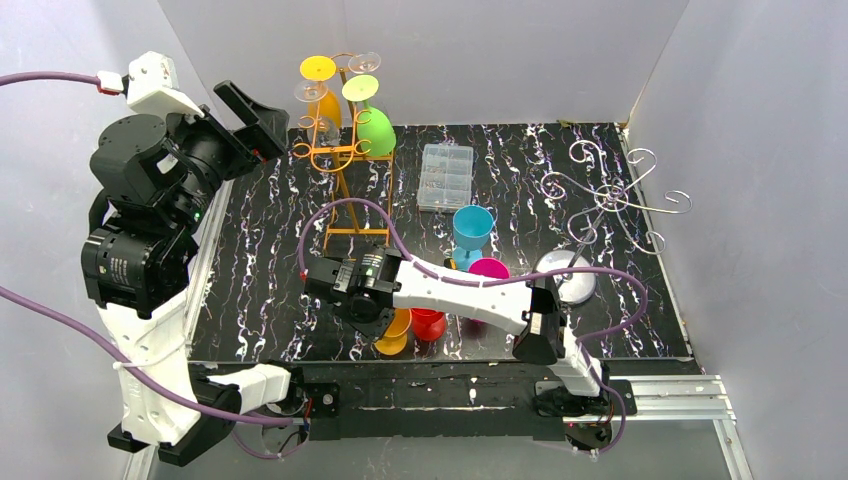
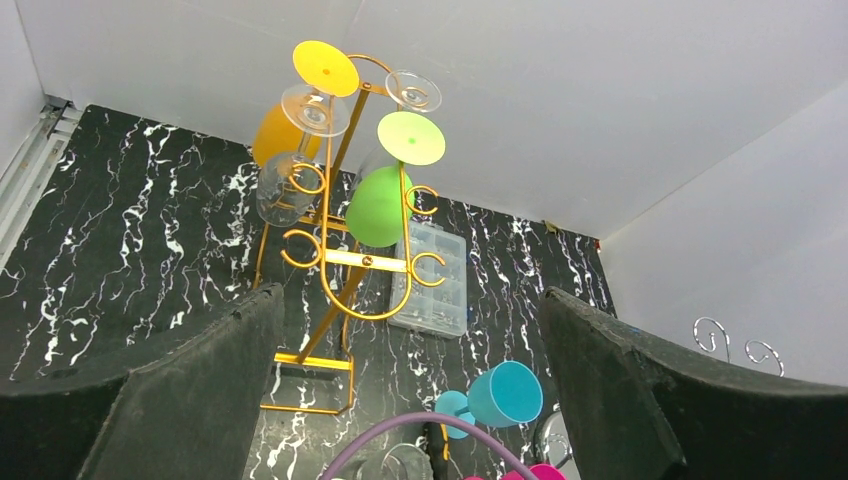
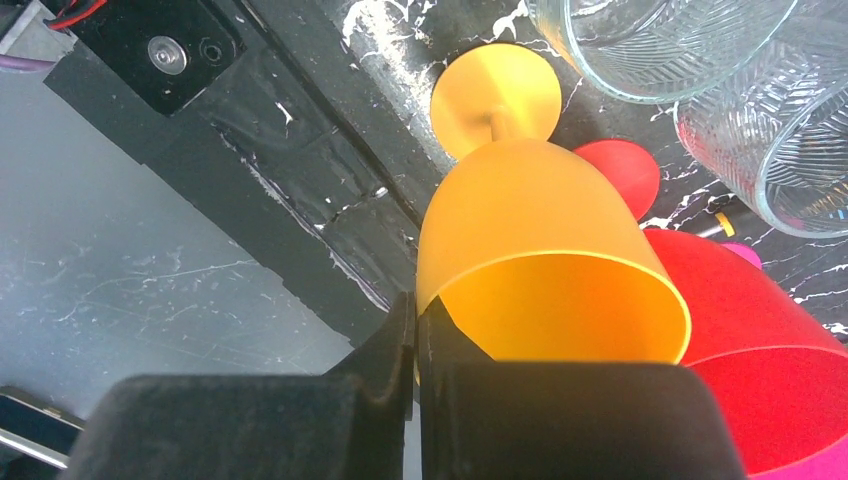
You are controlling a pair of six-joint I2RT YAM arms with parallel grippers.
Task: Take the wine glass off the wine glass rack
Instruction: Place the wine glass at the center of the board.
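left gripper (image 1: 258,118) wide open and empty facing the rack (image 2: 345,258), right gripper (image 3: 415,310) pinched tight on the orange glass (image 3: 530,220) rim

Table (image 1: 260,260) black with white marble veining; rack (image 2: 345,258) orange wire carrying green glass (image 2: 378,205), amber glass (image 2: 268,140), clear glass (image 2: 278,190); loose teal glass (image 1: 472,228), pink glass (image 1: 488,268), red glass (image 1: 428,323), orange glass (image 3: 540,250); second rack (image 1: 610,200) silver; cable (image 1: 50,76) purple.
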